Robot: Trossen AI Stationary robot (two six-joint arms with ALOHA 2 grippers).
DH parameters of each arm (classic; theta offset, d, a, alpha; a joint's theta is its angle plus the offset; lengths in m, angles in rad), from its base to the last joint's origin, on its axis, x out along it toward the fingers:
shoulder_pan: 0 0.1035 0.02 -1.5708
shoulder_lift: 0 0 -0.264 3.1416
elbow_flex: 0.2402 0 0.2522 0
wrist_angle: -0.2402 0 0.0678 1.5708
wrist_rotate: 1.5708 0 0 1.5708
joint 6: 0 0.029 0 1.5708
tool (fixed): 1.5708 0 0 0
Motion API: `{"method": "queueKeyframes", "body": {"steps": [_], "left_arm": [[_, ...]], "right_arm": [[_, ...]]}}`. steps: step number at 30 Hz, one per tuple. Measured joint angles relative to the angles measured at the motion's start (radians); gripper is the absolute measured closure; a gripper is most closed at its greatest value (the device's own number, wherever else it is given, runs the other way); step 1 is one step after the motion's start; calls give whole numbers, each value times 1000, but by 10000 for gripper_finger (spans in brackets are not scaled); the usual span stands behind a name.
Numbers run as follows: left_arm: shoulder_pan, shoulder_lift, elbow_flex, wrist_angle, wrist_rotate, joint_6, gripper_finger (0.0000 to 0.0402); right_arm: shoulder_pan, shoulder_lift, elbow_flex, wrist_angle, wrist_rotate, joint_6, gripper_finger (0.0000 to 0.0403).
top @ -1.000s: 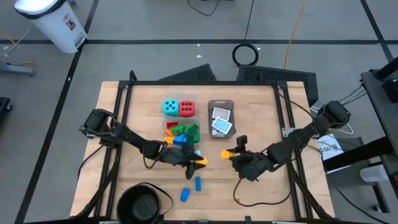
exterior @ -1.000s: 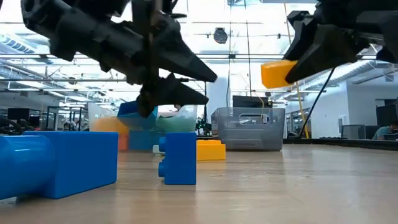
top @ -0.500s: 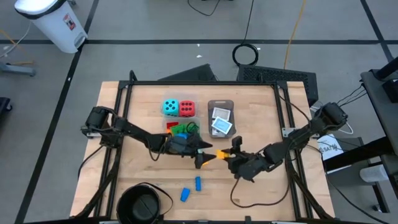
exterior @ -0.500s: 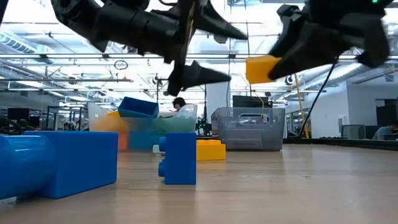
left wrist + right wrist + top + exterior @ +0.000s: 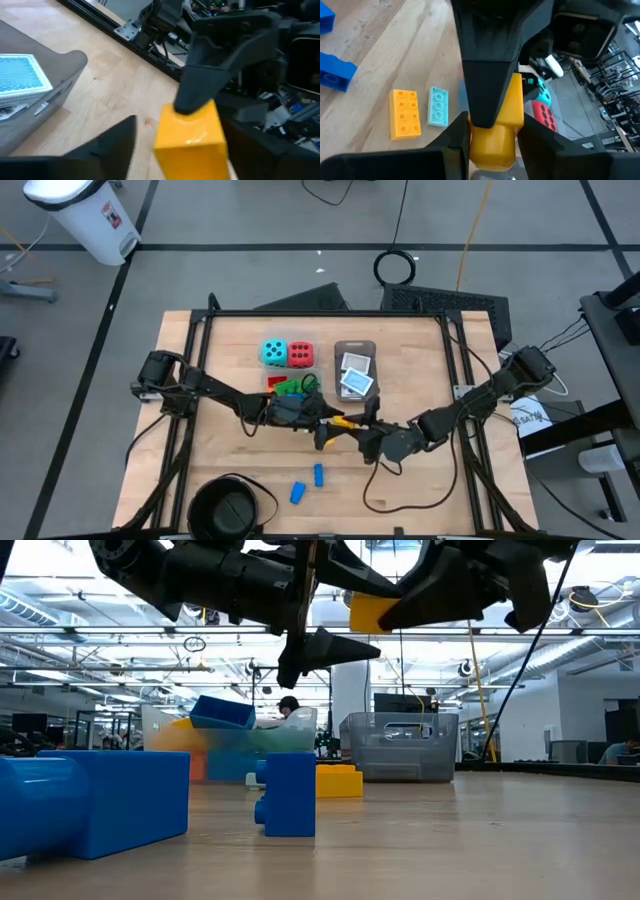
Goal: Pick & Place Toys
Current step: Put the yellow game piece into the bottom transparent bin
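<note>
While the right gripper [image 5: 352,427] clamps a yellow brick [image 5: 372,612] in mid-air, the left gripper [image 5: 330,425] meets it with jaws spread around it, apparently a handover; dice [image 5: 286,353], cards [image 5: 355,375] and several bricks sit binned, but blue bricks [image 5: 306,484], an orange brick [image 5: 404,113] and a teal brick [image 5: 438,105] remain loose on the table [image 5: 420,360]

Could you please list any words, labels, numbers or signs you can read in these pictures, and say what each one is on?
No text can be read.
Red label on the white bin: too small to read.
Printed cards in the grey tray: pattern only, no legible words.
Teal die and red die: pips only, no numerals.
Paper beside the table: marks too small to read.
</note>
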Motion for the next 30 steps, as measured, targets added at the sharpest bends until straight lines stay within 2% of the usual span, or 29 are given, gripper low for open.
{"method": "queueKeyframes", "body": {"steps": [6,7,11,13,17,21,24,30], "left_arm": [[-1,0,0,23,26,-35,257],[0,0,0,22,36,-37,271],[8,-55,-11,-44,65,3,271],[6,-119,-39,-86,13,41,271],[-10,-267,-134,-176,-156,39,271],[-35,-420,-254,-360,-336,-72,271],[-57,-519,-328,-548,-434,-211,271],[-77,-583,-401,-640,-524,-370,271]], "right_arm": [[-12,-2,0,-4,-84,23,282],[-16,-3,0,-7,-88,51,280],[-8,-17,4,-69,-82,207,266],[4,-46,5,-136,-63,257,258],[34,-102,-3,-284,-103,361,247],[42,-173,-16,-330,-77,416,245],[43,-204,-52,-319,-81,423,249],[23,-251,-113,-247,-79,418,260]]}}
